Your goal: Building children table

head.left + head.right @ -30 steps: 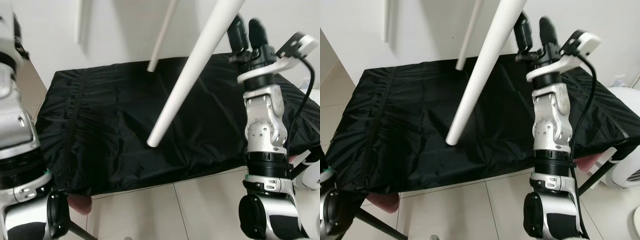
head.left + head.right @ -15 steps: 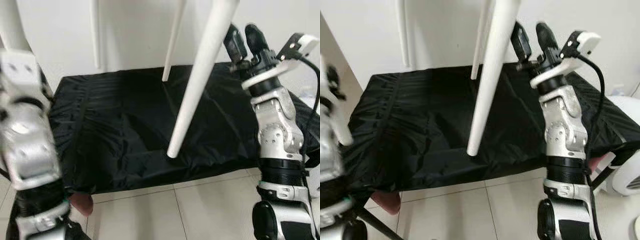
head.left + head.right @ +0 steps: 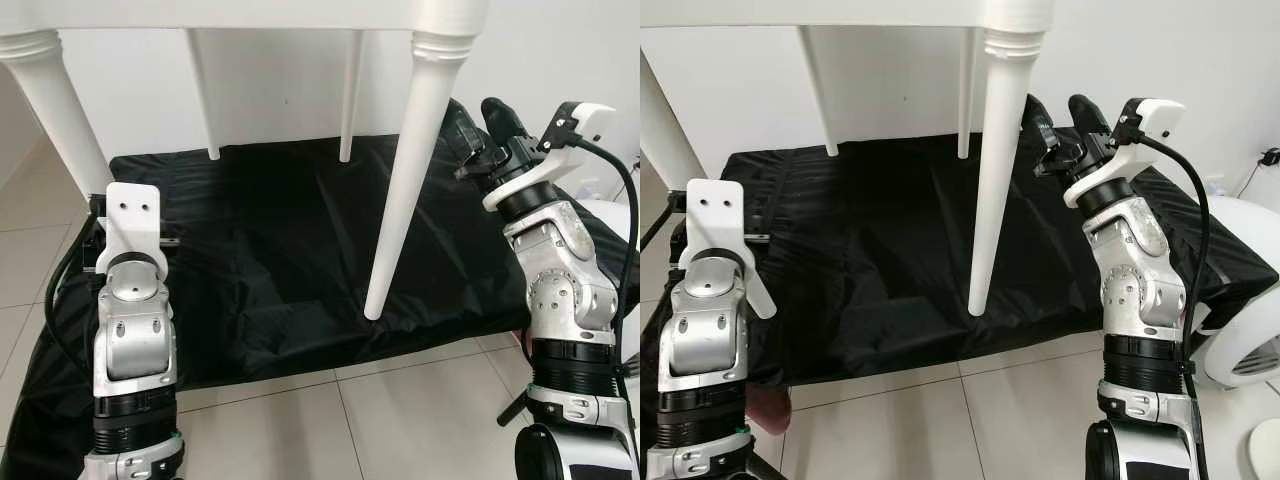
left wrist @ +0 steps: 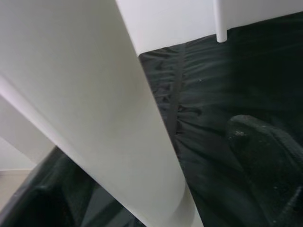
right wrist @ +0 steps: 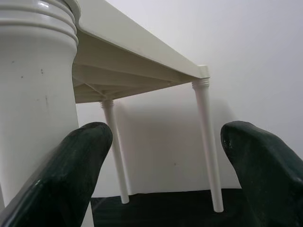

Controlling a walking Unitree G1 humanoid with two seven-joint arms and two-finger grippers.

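Left eye view cuts the table point(image 3: 250, 14) off at its top edge, so its surface is out of sight; four white legs come down onto a black cloth point(image 3: 270, 250) spread over a low frame on the tiled floor point(image 3: 400, 410). The near right leg point(image 3: 400, 190) rests its foot on the cloth's near edge, and the near left leg point(image 3: 55, 110) passes behind the left arm's wrist plate, which hides the left gripper point(image 4: 265, 165). Left wrist view shows that leg very close, just beside one dark blurred finger; whether it is gripped cannot be told. The right gripper point(image 3: 1065, 130) sits just right of the near right leg, fingers spread wide and empty. Right wrist view shows that leg beside one finger point(image 5: 61, 175), and the table's underside with both far legs.
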